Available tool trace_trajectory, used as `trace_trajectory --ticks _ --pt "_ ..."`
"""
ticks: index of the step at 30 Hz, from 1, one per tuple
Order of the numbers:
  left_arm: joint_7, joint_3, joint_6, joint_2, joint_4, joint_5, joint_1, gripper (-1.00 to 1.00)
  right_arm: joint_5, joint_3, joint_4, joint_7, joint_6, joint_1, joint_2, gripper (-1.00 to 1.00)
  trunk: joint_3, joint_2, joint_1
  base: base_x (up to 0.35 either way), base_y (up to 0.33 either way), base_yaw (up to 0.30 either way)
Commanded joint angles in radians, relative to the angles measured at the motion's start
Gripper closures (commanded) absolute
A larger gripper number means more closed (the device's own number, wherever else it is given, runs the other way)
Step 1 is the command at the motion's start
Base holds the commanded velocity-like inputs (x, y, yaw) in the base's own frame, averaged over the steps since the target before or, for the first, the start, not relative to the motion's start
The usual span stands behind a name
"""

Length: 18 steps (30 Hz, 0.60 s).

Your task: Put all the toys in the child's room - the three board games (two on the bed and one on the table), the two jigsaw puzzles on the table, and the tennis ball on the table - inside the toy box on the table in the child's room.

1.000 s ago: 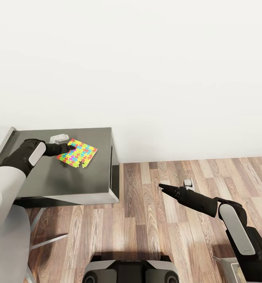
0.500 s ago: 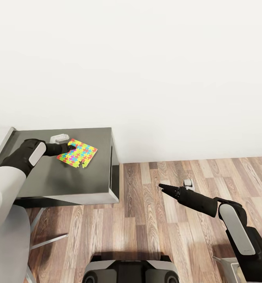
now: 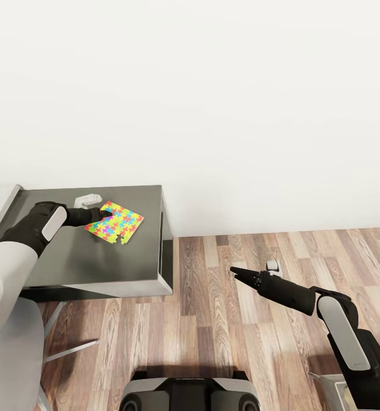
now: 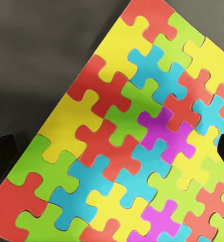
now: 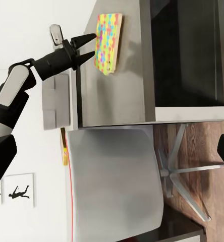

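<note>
**Puzzle sheet shifts at the left gripper, grasp not confirmed**

The thin, flat, multicoloured jigsaw puzzle sheet (image 3: 114, 223) lies on the low dark grey desk top (image 3: 87, 262), near the far edge and close to the right-hand end. Compared with half a second ago it sits slightly further right and toward the wall, a small displacement only; the head view frame itself is unchanged, so the sheet moved, not the camera. In the right wrist view the sheet (image 5: 108, 43) looks raised off the top along one side.

The black left gripper (image 3: 103, 214) is at the middle of the sheet's left edge. In the right wrist view its fingers (image 5: 85, 39) stand parted, their tips at the sheet's edge; whether they pinch the sheet I cannot tell. In the left wrist view the puzzle (image 4: 142, 146) lies close in front, with dark fingertips at either side.

Judgement: pickup is under way, the sheet being nudged or lifted rather than carried.

The black right gripper (image 3: 237, 272) hangs over the wood-plank floor (image 3: 213, 319), well apart from the desk, its fingers parted and holding nothing. A grey swivel chair (image 5: 117, 176) stands beside the desk.
</note>
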Motion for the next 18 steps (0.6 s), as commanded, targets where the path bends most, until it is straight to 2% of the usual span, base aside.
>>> trace_trajectory --ticks 1,9,18 --pt "-0.003 -0.004 0.002 0.001 -0.001 -0.001 -0.001 -1.0 0.005 -0.001 0.0 0.007 0.004 -0.001 0.0 -1.0 -0.001 -0.002 0.001 0.0 0.0 0.0" --pt "-0.004 -0.005 0.002 0.001 -0.001 -0.002 -0.001 -1.0 0.005 -0.001 0.001 0.007 0.004 -0.001 0.0 -1.0 -0.001 -0.002 0.001 0.0 -0.003 0.0" --pt "-0.003 -0.005 0.002 0.001 -0.001 -0.002 -0.001 -1.0 0.005 -0.001 0.001 0.007 0.004 -0.001 0.0 -1.0 -0.001 -0.002 0.001 0.0 -0.081 0.0"
